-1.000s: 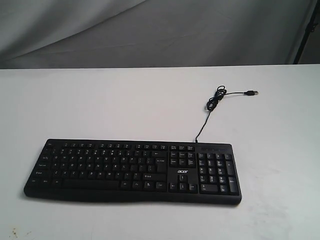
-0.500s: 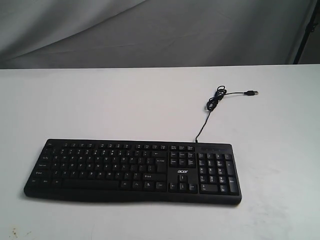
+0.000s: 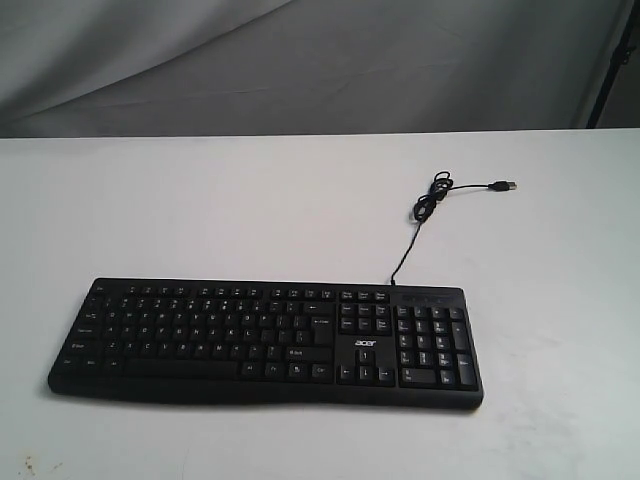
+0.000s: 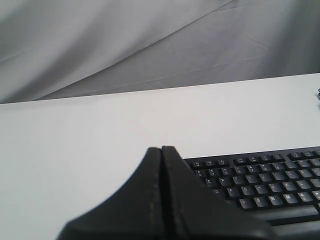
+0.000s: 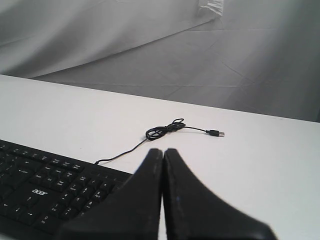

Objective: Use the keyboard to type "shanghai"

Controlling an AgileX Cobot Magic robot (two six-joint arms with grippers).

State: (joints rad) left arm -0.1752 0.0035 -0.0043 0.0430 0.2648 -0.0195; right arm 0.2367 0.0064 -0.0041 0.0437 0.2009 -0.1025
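Observation:
The long black keyboard (image 3: pixel 268 340) with white legends and an "acer" logo lies flat near the front of the white table, number pad to the right. Its thin black cable (image 3: pixel 428 205) coils behind it and ends in a loose USB plug (image 3: pixel 506 186). Neither arm shows in the exterior view. In the left wrist view my left gripper (image 4: pixel 161 148) is shut and empty, held off the letter end of the keyboard (image 4: pixel 265 185). In the right wrist view my right gripper (image 5: pixel 163 150) is shut and empty, beside the number-pad end of the keyboard (image 5: pixel 45 187), with the cable (image 5: pixel 165 130) beyond.
The white table (image 3: pixel 200 200) stretches bare behind and to both sides of the keyboard. A grey cloth backdrop (image 3: pixel 300 60) hangs past the table's far edge. A dark stand (image 3: pixel 615 60) rises at the far right.

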